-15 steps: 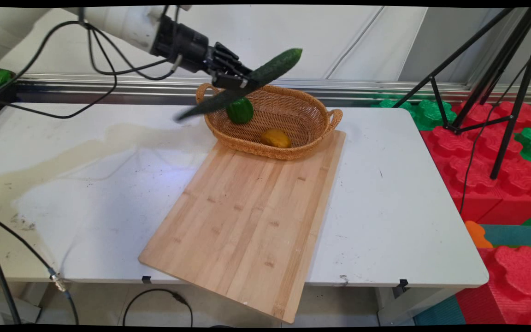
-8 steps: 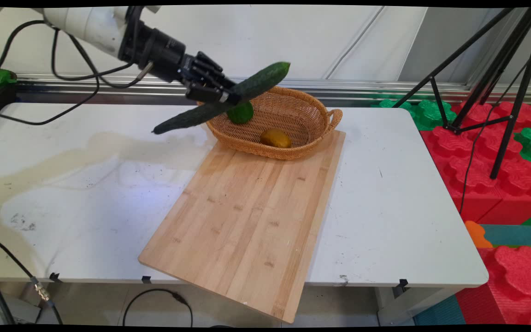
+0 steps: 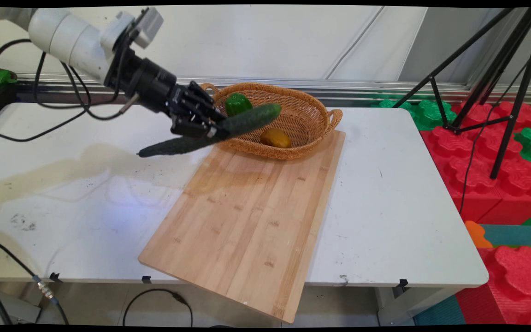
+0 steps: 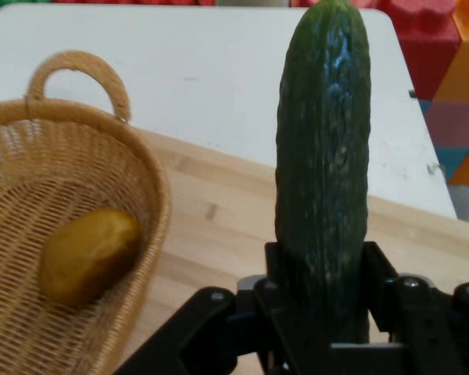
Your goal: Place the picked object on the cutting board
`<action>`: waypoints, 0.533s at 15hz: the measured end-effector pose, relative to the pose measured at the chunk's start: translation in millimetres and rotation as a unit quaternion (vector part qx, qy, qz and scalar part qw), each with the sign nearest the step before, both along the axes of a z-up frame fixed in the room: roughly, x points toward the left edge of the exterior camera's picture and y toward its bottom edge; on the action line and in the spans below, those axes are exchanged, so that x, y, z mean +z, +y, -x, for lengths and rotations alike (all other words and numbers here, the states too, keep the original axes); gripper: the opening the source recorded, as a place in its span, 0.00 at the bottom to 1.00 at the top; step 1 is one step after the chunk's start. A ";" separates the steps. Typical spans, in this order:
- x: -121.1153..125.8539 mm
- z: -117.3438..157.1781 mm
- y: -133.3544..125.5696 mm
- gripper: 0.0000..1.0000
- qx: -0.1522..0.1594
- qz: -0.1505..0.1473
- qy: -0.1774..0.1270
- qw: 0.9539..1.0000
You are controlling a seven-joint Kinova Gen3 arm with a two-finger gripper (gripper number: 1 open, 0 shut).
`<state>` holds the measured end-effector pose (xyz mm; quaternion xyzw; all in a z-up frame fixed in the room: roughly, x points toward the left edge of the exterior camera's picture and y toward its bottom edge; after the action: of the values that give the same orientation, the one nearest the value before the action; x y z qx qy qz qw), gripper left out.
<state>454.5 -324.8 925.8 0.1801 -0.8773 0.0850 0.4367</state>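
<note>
Your gripper [image 3: 211, 132] is clamped around the middle of a long dark cucumber [image 3: 210, 131], holding it in the air at a slant just in front of the wicker basket [image 3: 293, 152], over the far left corner of the cutting board [image 3: 247, 221]. In the hand view the cucumber [image 4: 324, 180] stands straight up between the two fingers [image 4: 379, 273].

Inside the basket you've got a green pepper [image 3: 238, 103] at the back and a yellowish fruit [image 3: 274, 138] nearer the front. The basket sits right at the far end of the wooden board, which lies diagonally on the white table [image 3: 408, 221] and hangs a bit over its near edge.

The table looks scuffed, with your arm's big yellowish shadow [image 3: 62, 161] on the left side. Behind is a pale wall, and off to the right there's a black tripod [image 3: 500, 92] standing on red and green foam blocks [image 3: 500, 184].
</note>
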 end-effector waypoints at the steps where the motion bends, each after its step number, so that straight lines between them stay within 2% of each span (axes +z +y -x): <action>1: -5.6 4.6 4.6 0.00 -0.005 -0.002 -0.006 1.000; 8: -53.1 48.2 22.5 0.00 -0.025 -0.014 -0.053 0.998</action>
<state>406.4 -302.3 872.8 0.1594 -0.9043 0.0716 0.3895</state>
